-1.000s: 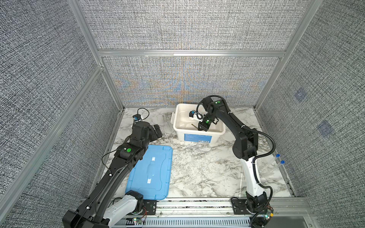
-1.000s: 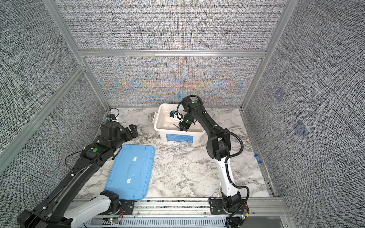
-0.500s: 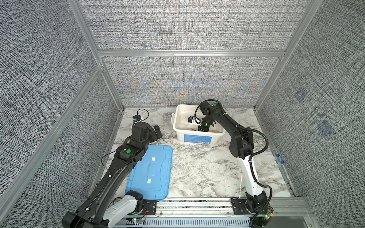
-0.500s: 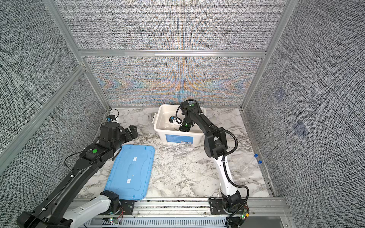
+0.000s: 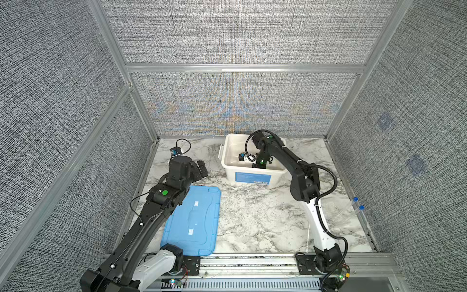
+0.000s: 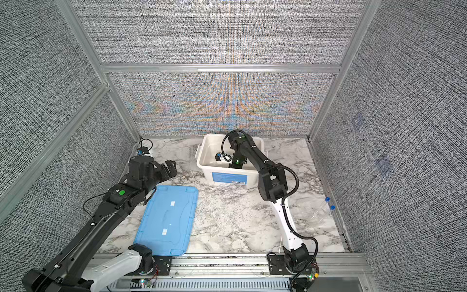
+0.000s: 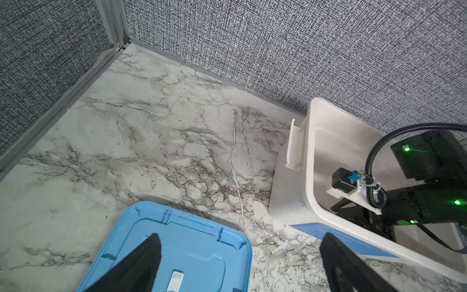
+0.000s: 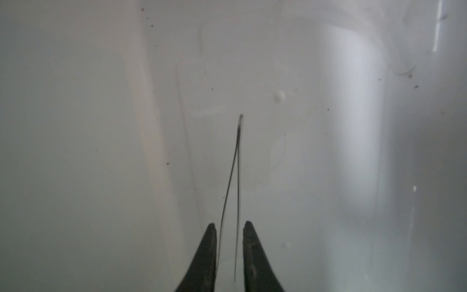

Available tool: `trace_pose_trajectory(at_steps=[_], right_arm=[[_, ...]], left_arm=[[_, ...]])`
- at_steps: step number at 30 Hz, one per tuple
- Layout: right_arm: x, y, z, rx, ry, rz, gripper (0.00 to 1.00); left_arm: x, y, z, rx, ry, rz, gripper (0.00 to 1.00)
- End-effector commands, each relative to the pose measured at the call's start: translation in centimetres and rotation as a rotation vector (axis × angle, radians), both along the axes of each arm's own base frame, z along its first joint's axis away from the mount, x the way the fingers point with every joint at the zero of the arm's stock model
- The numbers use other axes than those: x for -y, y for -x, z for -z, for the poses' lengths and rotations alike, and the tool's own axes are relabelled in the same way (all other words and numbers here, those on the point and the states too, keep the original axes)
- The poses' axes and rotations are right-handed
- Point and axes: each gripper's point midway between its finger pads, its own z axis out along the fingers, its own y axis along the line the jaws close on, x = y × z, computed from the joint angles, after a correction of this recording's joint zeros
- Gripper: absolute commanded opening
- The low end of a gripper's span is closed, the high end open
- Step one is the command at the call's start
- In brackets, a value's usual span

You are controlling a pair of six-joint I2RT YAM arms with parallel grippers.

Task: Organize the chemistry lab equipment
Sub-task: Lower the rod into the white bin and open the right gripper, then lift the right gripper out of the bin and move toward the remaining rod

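My right gripper (image 5: 259, 165) reaches down inside the white tub (image 5: 224, 161). In the right wrist view its fingertips (image 8: 229, 225) stand slightly apart, and a pair of thin dark tweezers (image 8: 237, 161) lies loose between them on the tub floor (image 8: 328, 126). Two clear tubes with blue caps (image 5: 355, 199) lie at the right table edge and show in both top views (image 6: 327, 199). Thin clear rods (image 7: 237, 187) lie on the marble between the tub and the lid. My left gripper (image 5: 201, 170) hovers wide open and empty over the lid's far end (image 7: 240, 237).
A flat blue lid (image 5: 192, 222) lies front left of the tub. Another thin rod (image 5: 307, 237) rests beside the right arm's base. Fabric walls with metal rails close in the marble table on three sides.
The right gripper has dropped deeper into the tub and its jaws have parted slightly around the thin tweezers. The left arm has stayed put.
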Motion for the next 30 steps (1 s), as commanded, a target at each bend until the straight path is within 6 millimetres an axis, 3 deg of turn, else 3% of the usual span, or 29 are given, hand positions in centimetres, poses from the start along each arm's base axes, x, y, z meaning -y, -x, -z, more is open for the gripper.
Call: trace_pose_trajectory(at_steps=[1, 6, 9, 16, 20, 26, 27, 28, 30], right_arm=[[0.0, 0.3, -1.0, 0.011, -0.006, -0.009, 0.22], [0.0, 0.2, -3.6, 0.053, -0.031, -0.004, 0.26], [-0.2, 0.0, -6.2, 0.106, -0.066, 0.005, 0.27], [-1.0, 0.1, -15.8, 0.290, -0.202, 0.066, 0.29], [-0.8, 1.9, -21.7, 0.408, -0.284, 0.093, 0.30], [1.5, 4.3, -28.8, 0.669, -0.432, 0.270, 0.33], [2.3, 4.6, -30.8, 0.742, -0.470, 0.314, 0.33], [3.1, 5.1, -30.9, 0.778, -0.501, 0.366, 0.33], [4.6, 6.9, -32.0, 0.844, -0.572, 0.425, 0.45]], left_arm=[[-0.3, 0.0, 0.0, 0.015, -0.004, -0.009, 0.99], [-0.1, 0.6, 0.7, -0.024, -0.007, 0.013, 0.99], [-0.3, 0.9, 1.3, -0.031, -0.018, 0.011, 0.99], [0.0, 0.9, 0.3, 0.007, 0.018, 0.017, 0.99], [0.8, 0.6, -0.2, 0.012, 0.052, 0.044, 0.99], [1.3, 0.0, 0.3, 0.027, 0.075, 0.050, 0.99], [1.4, -0.1, 0.2, 0.025, 0.077, 0.055, 0.99], [1.5, -0.2, 0.2, 0.025, 0.079, 0.057, 0.99], [1.7, -0.4, 0.3, 0.028, 0.082, 0.060, 0.99]])
